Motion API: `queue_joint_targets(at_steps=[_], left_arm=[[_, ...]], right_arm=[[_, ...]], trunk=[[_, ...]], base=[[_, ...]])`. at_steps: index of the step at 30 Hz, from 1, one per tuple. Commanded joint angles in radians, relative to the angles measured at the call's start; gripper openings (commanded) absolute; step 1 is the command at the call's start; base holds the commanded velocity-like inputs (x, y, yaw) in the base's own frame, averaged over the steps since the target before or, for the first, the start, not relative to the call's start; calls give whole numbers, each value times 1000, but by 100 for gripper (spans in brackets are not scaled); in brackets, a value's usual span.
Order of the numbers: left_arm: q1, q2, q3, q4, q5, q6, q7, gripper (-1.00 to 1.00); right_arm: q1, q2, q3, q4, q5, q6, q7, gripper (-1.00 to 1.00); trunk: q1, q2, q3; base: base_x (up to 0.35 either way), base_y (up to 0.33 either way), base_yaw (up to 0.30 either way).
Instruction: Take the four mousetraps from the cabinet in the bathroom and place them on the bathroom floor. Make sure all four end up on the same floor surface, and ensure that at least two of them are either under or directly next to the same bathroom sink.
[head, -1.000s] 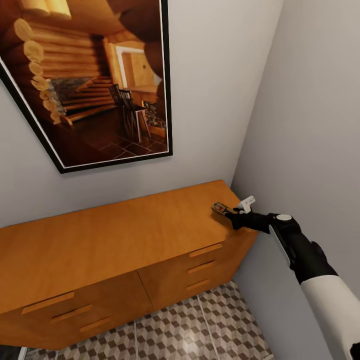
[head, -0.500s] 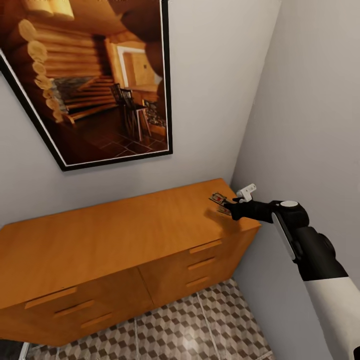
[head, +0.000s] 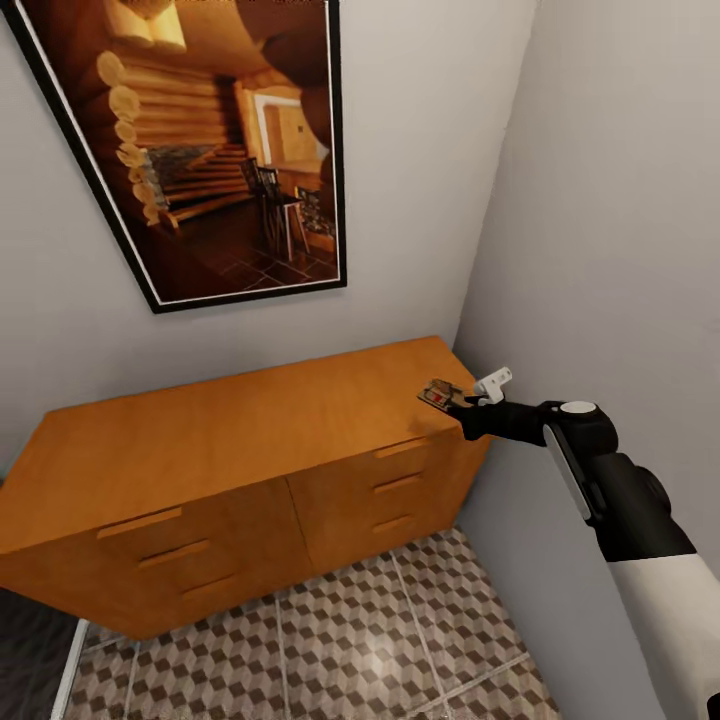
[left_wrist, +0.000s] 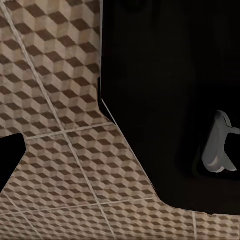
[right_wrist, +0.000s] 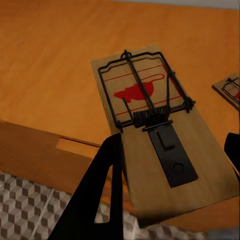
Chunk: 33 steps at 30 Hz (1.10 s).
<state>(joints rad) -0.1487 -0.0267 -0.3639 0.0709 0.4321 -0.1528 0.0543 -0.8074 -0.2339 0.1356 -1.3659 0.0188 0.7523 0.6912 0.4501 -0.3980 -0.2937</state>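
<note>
Compared with a second ago, my head view has swung: the framed picture and the cabinet now sit further right and more bathroom floor shows, which I read as camera movement, not furniture movement. The real change is at my right hand: the mousetrap has come up from the cabinet's far right corner and now hangs just above that edge, gripped at one end. In the right wrist view the hand is closed on the mousetrap, one dark finger against the board's long side, wire bar and red mouse mark uppermost. I judge this trap lifted and ready to carry down to the floor. A second mousetrap is cut off at the frame edge, lying on the cabinet top. The remaining traps and the sink I cannot locate. The left wrist view gives dark housing over tiles; whether the left hand is open I cannot tell.
</note>
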Motion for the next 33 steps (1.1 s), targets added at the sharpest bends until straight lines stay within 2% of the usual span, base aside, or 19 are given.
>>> queue_joint_targets(at_steps=[1, 18, 21, 25, 28, 30, 33], left_arm=[[-2, -1, -9, 4, 7, -7, 1, 100], [-2, -1, -8, 4, 7, -7, 1, 100], [-2, -1, -8, 4, 7, -8, 1, 100], [-2, -1, -8, 4, 7, -9, 1, 100], [-2, 0, -9, 4, 7, -10, 1, 100], [-2, 0, -8, 4, 7, -10, 1, 100], [-2, 0, -9, 4, 7, -11, 1, 100]], right_arm=[[-1, -1, 1, -1, 1, 5, 1, -100], [-1, -2, 2, 10, 1, 3, 1, -100], [-1, -2, 2, 26, 1, 1, 2, -100], [-1, -2, 2, 111, 2, -13, 3, -100], [-1, -1, 2, 255, 4, -113, 4, -100], [-1, -1, 2, 307, 5, -167, 4, -100], [-1, 1, 2, 460, 5, -314, 4, -100]], trunk=[[0, -2, -2], [0, -2, -2], [0, -2, -2], [0, -2, -2], [0, -2, -2], [0, -2, -2], [0, -2, -2]], base=[[-340, 0, 0], [-340, 0, 0], [-325, 0, 0], [-140, 0, 0], [-37, 0, 0], [-16, 0, 0], [-7, 0, 0]])
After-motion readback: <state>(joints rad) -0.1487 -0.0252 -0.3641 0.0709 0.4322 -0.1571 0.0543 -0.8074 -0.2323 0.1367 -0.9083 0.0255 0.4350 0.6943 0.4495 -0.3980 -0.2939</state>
